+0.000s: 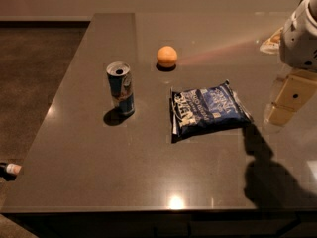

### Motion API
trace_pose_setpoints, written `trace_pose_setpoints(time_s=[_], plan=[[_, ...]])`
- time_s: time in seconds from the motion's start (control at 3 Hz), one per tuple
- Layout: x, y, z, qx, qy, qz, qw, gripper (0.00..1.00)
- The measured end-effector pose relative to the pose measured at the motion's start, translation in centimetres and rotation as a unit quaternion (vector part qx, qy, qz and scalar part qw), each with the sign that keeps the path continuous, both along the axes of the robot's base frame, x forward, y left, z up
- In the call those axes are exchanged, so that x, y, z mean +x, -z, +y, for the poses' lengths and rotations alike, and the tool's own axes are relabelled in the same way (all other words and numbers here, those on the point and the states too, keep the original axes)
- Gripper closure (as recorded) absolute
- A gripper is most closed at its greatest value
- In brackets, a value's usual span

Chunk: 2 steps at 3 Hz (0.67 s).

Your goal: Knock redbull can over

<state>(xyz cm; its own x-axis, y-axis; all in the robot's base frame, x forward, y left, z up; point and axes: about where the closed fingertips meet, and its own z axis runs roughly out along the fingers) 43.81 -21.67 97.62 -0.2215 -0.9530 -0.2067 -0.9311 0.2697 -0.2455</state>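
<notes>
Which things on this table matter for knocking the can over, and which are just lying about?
For the job:
- redbull can, standing upright, left of centre
- gripper, at the right edge, well apart from the can

Just lying about:
- orange, behind the can
- blue snack bag, lying flat between the gripper and the can

The can [120, 88] stands on the table [99, 172] near an orange [167, 56] and a blue bag [208, 109]. The gripper [287, 100] hangs far right.
</notes>
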Motion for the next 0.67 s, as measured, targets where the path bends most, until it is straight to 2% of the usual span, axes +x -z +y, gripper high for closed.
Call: trace_pose_setpoints(time_s=[0.33, 0.67], plan=[[0.0, 0.0, 0.0, 0.000, 0.000, 0.000, 1.0000, 0.00], [0.4, -0.2, 1.1, 0.015, -0.011, 0.005, 0.9998, 0.00]])
